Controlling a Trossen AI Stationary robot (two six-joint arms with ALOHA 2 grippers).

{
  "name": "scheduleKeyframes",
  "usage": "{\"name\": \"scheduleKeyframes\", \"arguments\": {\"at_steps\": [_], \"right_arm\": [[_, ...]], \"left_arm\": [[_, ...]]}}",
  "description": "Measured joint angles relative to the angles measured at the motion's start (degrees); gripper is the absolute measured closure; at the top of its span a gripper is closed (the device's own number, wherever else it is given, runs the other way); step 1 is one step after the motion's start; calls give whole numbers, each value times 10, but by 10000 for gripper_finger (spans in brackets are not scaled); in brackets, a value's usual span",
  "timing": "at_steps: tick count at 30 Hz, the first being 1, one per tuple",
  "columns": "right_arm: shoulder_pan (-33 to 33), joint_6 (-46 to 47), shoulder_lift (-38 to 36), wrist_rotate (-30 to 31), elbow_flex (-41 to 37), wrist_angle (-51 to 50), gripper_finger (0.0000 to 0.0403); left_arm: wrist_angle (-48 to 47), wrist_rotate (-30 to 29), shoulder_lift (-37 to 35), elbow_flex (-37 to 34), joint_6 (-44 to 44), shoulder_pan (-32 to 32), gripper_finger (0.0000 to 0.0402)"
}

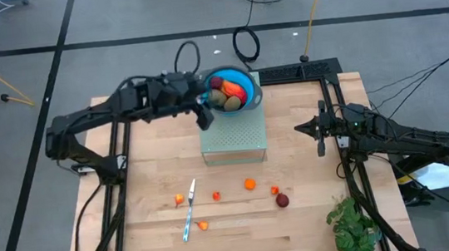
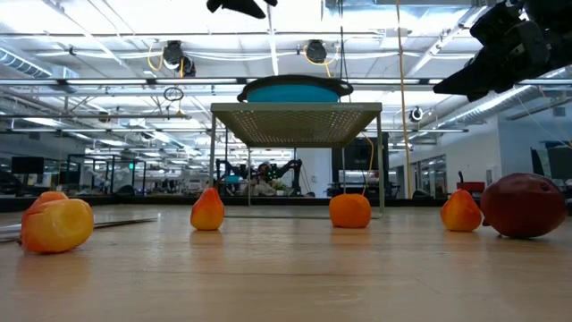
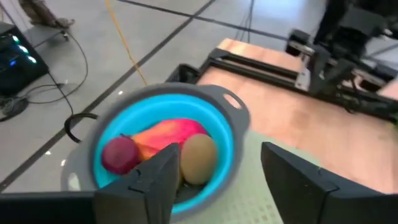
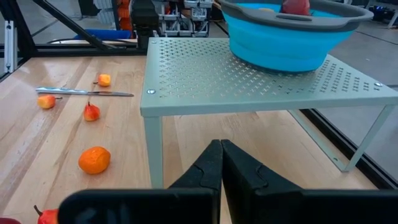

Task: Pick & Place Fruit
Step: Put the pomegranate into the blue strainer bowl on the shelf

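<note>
Item: left end effector [image 3: 214, 180], jaws parted and empty, beside the blue bowl [image 1: 245, 86] holding several fruit [image 3: 161, 146]; lift clear of its rim before fetching the desk [image 1: 301, 218] pieces below.

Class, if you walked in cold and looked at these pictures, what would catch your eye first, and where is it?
The bright blue bowl on the pale perforated stand at the table's far edge, already holding several fruit, with the left claw open beside it. Next, the small orange and red fruit scattered along the near table beside a silver knife, and the right claw shut, waiting at the right.
</note>
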Motion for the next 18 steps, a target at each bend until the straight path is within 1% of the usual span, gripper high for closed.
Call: {"name": "scheduleKeyframes", "arguments": {"at_steps": [6,15,18], "right_arm": [[0,0,0,0,0,0,403],[0,0,0,0,0,0,403],[0,2,0,0,0,0,403]], "left_arm": [[-30,-36,1,0,-2,-37,232],[-34,-33,1,0,-25,-43,319],[-35,-17,1,0,-27,-43,348]]}}
